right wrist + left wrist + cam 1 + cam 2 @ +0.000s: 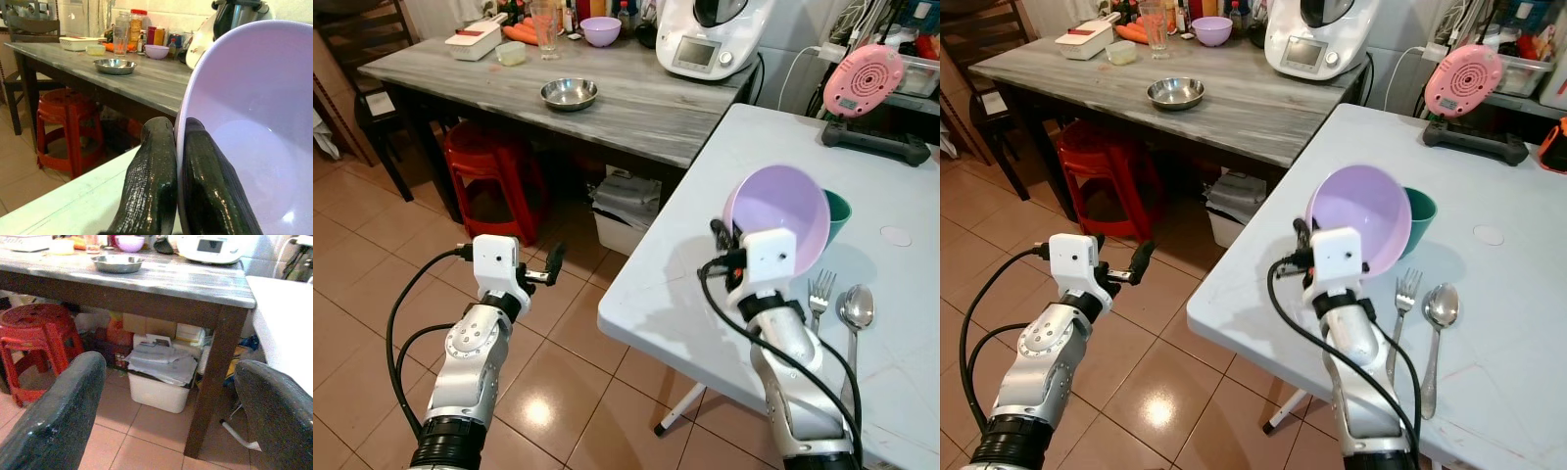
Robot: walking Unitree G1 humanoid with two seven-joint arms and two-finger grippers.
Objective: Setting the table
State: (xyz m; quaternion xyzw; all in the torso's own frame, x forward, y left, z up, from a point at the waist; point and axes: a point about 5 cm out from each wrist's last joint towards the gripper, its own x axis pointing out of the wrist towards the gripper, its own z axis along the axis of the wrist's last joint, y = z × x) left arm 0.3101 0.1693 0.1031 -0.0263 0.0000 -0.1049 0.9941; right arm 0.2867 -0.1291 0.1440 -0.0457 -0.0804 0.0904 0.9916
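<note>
My right gripper (177, 161) is shut on the rim of a lilac bowl (781, 217), which it holds tilted above the white table (705, 245). One finger (151, 181) lies outside the rim and the other inside it. Behind the bowl a teal bowl is nested with it, lifted off the table too. A fork (819, 294) and a spoon (855, 311) lie side by side to the bowl's right. My left gripper (548, 269) hangs open over the tiled floor, left of the white table, holding nothing.
A grey wooden table (626, 98) at the back bears a steel bowl (569, 94), a small purple bowl (600, 31), a glass and a white kitchen machine (710, 39). Under it stand a red stool (489, 171) and a white bin (159, 382). A pink appliance (862, 83) sits on the white table.
</note>
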